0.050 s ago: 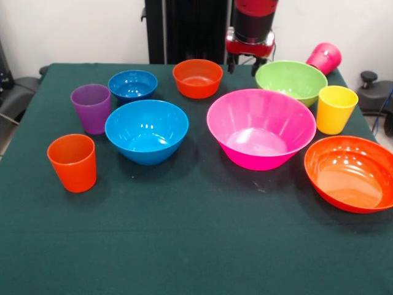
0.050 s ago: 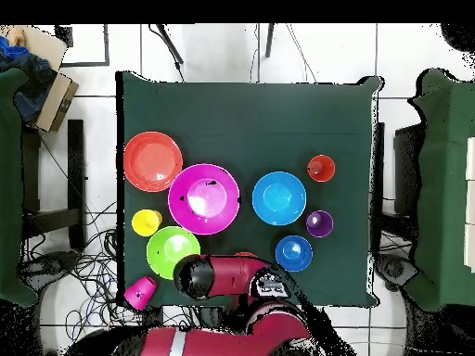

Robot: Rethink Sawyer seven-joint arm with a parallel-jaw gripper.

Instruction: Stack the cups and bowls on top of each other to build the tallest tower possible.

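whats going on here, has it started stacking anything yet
Nothing is stacked yet. The gripper hangs at the table's far edge between the small orange bowl and the lime green bowl, holding nothing. All the bowls stand apart and upright: the pink bowl, medium blue bowl, small blue bowl, large orange bowl, small orange bowl and lime green bowl. The orange cup, purple cup and yellow cup stand upright; the magenta cup lies tipped at the far corner.
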